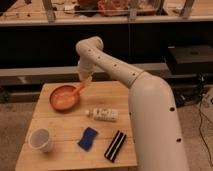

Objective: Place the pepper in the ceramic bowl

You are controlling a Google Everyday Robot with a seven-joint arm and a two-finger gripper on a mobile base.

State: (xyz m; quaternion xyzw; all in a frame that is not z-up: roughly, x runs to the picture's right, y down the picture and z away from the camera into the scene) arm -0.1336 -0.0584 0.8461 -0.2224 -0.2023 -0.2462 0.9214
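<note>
The ceramic bowl (63, 98) is a round orange-brown dish at the back left of the wooden table (125, 95). My gripper (84, 81) points down just past the bowl's right rim. It is shut on the pepper (78, 90), a slender orange-red piece that slants from the gripper tip down to the bowl's right edge. Whether the pepper touches the rim I cannot tell.
A white labelled bottle (103, 114) lies on its side at the table's middle. A whitish cup (41, 139) stands front left. A blue sponge (88, 138) and a black striped bar (115, 146) lie near the front edge. A dark shelf runs behind the table.
</note>
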